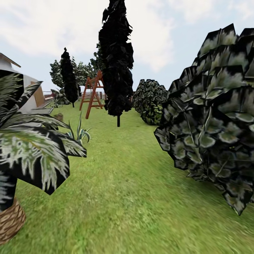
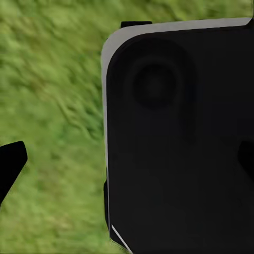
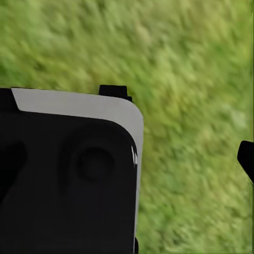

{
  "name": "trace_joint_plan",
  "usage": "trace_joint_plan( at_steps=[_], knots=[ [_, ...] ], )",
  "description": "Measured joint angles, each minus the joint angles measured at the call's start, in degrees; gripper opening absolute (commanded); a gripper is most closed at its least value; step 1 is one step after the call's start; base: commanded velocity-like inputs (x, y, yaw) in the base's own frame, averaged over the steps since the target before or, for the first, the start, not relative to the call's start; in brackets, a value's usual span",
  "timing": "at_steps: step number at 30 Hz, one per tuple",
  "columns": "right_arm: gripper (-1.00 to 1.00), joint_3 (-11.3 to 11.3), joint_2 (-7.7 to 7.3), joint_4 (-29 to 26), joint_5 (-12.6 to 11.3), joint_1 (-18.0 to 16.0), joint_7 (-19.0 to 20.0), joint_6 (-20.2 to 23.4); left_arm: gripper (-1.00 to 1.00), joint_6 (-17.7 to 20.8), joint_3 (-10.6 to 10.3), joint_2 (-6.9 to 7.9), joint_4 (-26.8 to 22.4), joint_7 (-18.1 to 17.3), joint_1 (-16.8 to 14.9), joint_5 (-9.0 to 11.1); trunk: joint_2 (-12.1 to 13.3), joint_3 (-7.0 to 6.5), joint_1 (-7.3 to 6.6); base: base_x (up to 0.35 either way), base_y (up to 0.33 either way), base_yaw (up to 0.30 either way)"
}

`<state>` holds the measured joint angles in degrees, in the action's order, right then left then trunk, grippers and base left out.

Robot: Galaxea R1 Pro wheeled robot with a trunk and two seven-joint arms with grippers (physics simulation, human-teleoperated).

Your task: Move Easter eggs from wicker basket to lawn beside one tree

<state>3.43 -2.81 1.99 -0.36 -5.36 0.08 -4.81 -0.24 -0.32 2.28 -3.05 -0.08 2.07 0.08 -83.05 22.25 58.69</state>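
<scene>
The three Easter eggs are out of view. Far off on the lawn (image 1: 130, 197), near the house, stands a small brown shape (image 1: 59, 116); it is too small to tell whether it is the wicker basket. Leafy round-crowned trees (image 1: 80, 72) rise at the back of the garden. My left gripper (image 2: 127, 164) hangs open over grass, one black fingertip (image 2: 11, 164) showing, with nothing between the fingers. My right gripper (image 3: 127, 164) is open over grass too, one fingertip (image 3: 246, 157) showing, and it is empty. My dark base (image 2: 180, 137) sits under both wrist views.
A palm (image 1: 28, 151) with a scaly brown trunk (image 1: 10, 220) stands close at the left. A big dark bush (image 1: 215, 120) crowds the right. Ahead are a black conifer (image 1: 116, 60), a second one (image 1: 68, 77), a rounder bush (image 1: 151, 100), a wooden swing frame (image 1: 92, 92) and the house (image 1: 21, 88).
</scene>
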Motion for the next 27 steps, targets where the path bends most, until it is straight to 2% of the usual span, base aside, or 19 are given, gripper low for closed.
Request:
trace_joint_plan(
  at_steps=[6, 27],
  knots=[
    [1.00, 0.02, -0.06, 0.00, 0.04, 0.00, 0.01, -0.02, 1.00, 0.00, 0.00, 0.00, 0.00, 0.00, 0.00, 0.00, 0.00, 0.00, 0.00, 0.342, 0.000, 0.098],
    [1.00, 0.02, -0.09, 0.00, -0.08, 0.00, 0.00, -0.02, 1.00, -0.07, 0.00, 0.00, 0.00, 0.00, 0.00, 0.00, 0.00, 0.00, 0.00, 0.342, 0.000, 0.003]
  ],
)
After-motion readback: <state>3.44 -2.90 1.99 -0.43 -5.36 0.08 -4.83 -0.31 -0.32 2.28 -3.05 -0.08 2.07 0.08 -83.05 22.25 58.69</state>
